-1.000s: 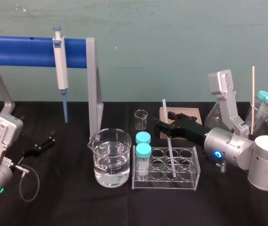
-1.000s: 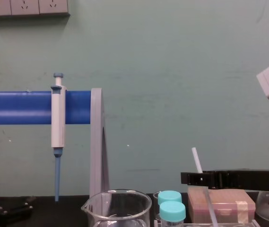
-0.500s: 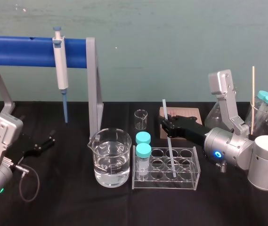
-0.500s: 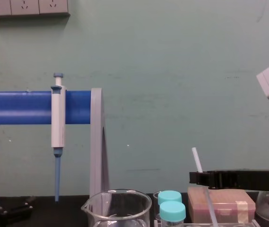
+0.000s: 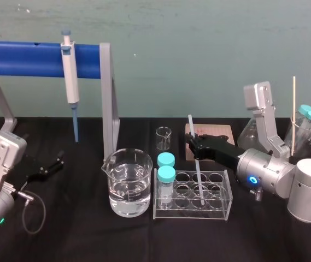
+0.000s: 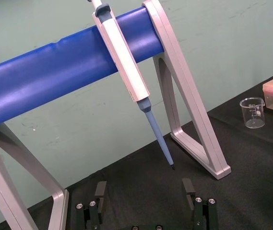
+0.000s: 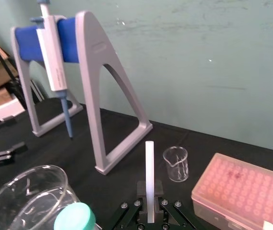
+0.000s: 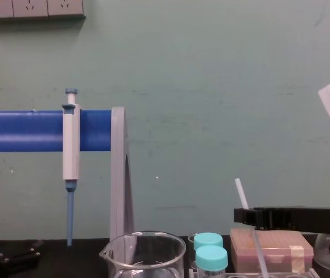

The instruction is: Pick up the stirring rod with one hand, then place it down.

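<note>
Head view has the right gripper (image 5: 192, 144) just behind the clear tube rack (image 5: 191, 214), its fingers pinching the stirring rod (image 5: 197, 166), which leans with its lower end in one of the rack's wells. Well left of the rack lies the left gripper (image 6: 145, 191), fingers spread.

stirring rod (image 5: 197, 169) | white, translucent, tilted | base in rack (image 5: 221, 210) | right tool (image 5: 193, 143) clamped
</note>
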### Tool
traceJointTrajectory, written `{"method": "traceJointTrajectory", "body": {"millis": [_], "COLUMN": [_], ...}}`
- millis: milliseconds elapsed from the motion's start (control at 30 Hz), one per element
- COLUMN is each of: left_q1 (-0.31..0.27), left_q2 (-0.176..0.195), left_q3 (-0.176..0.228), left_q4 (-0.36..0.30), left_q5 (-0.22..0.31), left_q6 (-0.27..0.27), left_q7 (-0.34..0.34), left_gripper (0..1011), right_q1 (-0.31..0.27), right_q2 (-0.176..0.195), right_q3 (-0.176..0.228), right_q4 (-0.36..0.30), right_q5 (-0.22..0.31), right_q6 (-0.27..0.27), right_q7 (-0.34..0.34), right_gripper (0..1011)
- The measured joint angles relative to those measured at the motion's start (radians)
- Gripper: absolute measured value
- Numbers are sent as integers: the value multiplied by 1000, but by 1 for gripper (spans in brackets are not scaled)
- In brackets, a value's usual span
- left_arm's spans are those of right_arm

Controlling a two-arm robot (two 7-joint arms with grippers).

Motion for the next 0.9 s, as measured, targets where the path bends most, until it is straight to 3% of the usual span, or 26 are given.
{"method": "traceJointTrajectory", "body": {"millis": [233, 567, 767, 900], "left_q1": [0, 0, 0, 0], "left_q2": [0, 0, 0, 0], "left_q3": [0, 0, 0, 0], "left_q4": [0, 0, 0, 0], "left_q5": [0, 0, 0, 0], "left_q6": [0, 0, 0, 0], "left_q7": [0, 0, 0, 0], "left_gripper": [1000, 1000, 1000, 1000], "right_q1": [-23, -83, -119, -140], "right_q2": [4, 63, 72, 77], "right_q3": [2, -17, 23, 71], "right_q4": [-27, -128, -183, -237], "right_q5": [3, -104, -116, -109], "right_q6": [-55, -196, -235, -257], "right_q7": [41, 77, 68, 58], "right_gripper": [75, 74, 74, 74]}}
